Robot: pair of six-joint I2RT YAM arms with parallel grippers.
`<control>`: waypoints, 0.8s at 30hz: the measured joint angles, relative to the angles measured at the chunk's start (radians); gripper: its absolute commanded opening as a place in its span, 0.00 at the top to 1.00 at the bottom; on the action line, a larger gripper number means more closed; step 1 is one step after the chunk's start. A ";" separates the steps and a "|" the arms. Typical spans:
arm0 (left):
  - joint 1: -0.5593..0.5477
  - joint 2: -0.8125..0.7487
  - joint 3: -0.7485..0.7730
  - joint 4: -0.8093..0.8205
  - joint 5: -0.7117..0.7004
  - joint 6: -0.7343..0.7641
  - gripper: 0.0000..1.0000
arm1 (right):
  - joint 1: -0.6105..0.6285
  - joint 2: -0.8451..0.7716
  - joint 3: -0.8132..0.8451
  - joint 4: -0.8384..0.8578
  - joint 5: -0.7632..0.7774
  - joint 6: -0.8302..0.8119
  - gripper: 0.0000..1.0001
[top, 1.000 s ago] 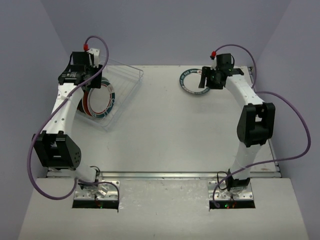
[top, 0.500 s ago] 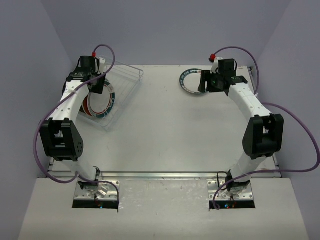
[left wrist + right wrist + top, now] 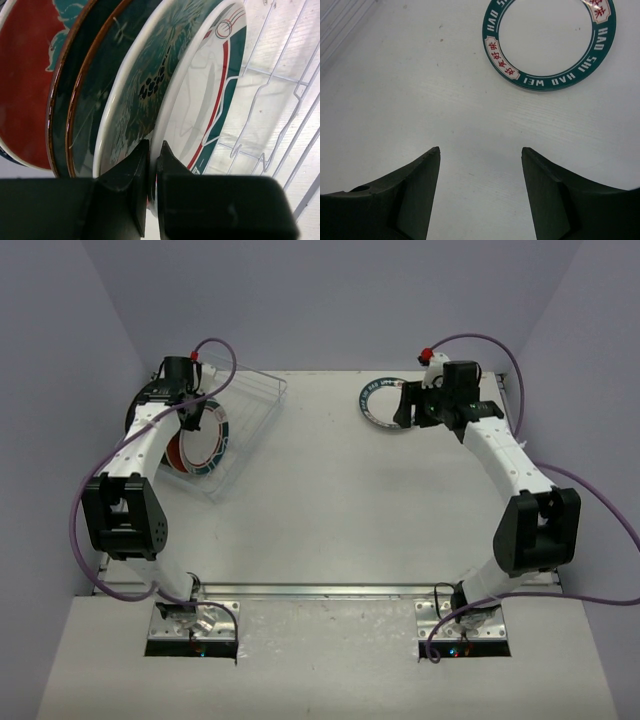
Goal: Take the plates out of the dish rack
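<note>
The left end effector (image 3: pixel 152 150) is clenched on the rim of a white round plate with a teal and red band (image 3: pixel 210 100). This plate stands on edge at the front of a row of dark teal and red plates (image 3: pixel 30 75) in the white wire dish rack (image 3: pixel 255 400). The right end effector (image 3: pixel 480 152) is released and hovers over the white worktop (image 3: pixel 420 100), near a white round plate with a teal lettered ring (image 3: pixel 550 42) that lies flat.
</note>
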 measured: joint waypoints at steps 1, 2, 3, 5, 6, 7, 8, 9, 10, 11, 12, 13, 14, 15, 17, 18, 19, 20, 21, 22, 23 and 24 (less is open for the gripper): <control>-0.001 -0.003 0.002 -0.002 0.001 0.001 1.00 | 0.005 -0.017 -0.008 0.008 -0.005 -0.011 0.34; -0.001 -0.006 0.007 -0.008 0.004 0.002 1.00 | 0.010 -0.032 -0.015 0.019 -0.010 -0.020 0.34; 0.000 -0.011 0.018 -0.016 0.005 0.002 1.00 | 0.016 -0.047 -0.020 0.027 -0.018 -0.031 0.34; 0.000 -0.020 0.063 -0.047 0.012 0.004 1.00 | 0.028 -0.073 -0.030 0.049 -0.035 -0.049 0.33; 0.000 -0.029 0.092 -0.056 0.016 0.004 1.00 | 0.033 -0.084 -0.034 0.060 -0.048 -0.055 0.34; 0.001 -0.039 0.122 -0.064 0.020 0.004 1.00 | 0.038 -0.095 -0.037 0.071 -0.061 -0.061 0.34; 0.001 -0.054 0.154 -0.071 0.032 0.000 1.00 | 0.041 -0.102 -0.038 0.079 -0.078 -0.063 0.34; 0.002 -0.069 0.187 -0.079 0.045 -0.004 1.00 | 0.043 -0.107 -0.038 0.087 -0.096 -0.064 0.35; 0.002 -0.087 0.220 -0.079 0.061 -0.017 1.00 | 0.044 -0.110 -0.038 0.093 -0.118 -0.064 0.35; 0.002 -0.106 0.254 -0.079 0.084 -0.030 1.00 | 0.045 -0.112 -0.037 0.097 -0.139 -0.062 0.36; 0.002 -0.126 0.287 -0.078 0.115 -0.041 1.00 | 0.046 -0.112 -0.037 0.097 -0.159 -0.057 0.36; 0.002 -0.148 0.316 -0.077 0.151 -0.051 1.00 | 0.048 -0.111 -0.036 0.096 -0.181 -0.051 0.37; 0.002 -0.170 0.341 -0.077 0.192 -0.062 1.00 | 0.052 -0.111 -0.035 0.095 -0.204 -0.043 0.37; 0.002 -0.193 0.356 -0.077 0.238 -0.072 1.00 | 0.056 -0.109 -0.030 0.094 -0.224 -0.034 0.37; 0.002 -0.241 0.368 -0.082 0.342 -0.094 1.00 | 0.072 -0.106 -0.019 0.093 -0.263 -0.014 0.38; 0.002 -0.263 0.368 -0.091 0.395 -0.104 1.00 | 0.083 -0.105 -0.012 0.093 -0.279 -0.005 0.38; 0.002 -0.282 0.359 -0.095 0.453 -0.114 1.00 | 0.099 -0.105 -0.007 0.095 -0.297 0.005 0.38; 0.002 -0.301 0.344 -0.096 0.513 -0.125 1.00 | 0.117 -0.105 -0.002 0.097 -0.314 0.016 0.38; 0.002 -0.318 0.319 -0.096 0.580 -0.138 1.00 | 0.137 -0.104 0.003 0.097 -0.329 0.030 0.38; 0.002 -0.328 0.295 -0.104 0.636 -0.150 1.00 | 0.155 -0.103 0.008 0.098 -0.343 0.040 0.39; 0.001 -0.337 0.272 -0.112 0.690 -0.161 1.00 | 0.174 -0.102 0.012 0.098 -0.356 0.050 0.39; 0.000 -0.339 0.250 -0.118 0.737 -0.171 1.00 | 0.196 -0.100 0.018 0.098 -0.368 0.062 0.39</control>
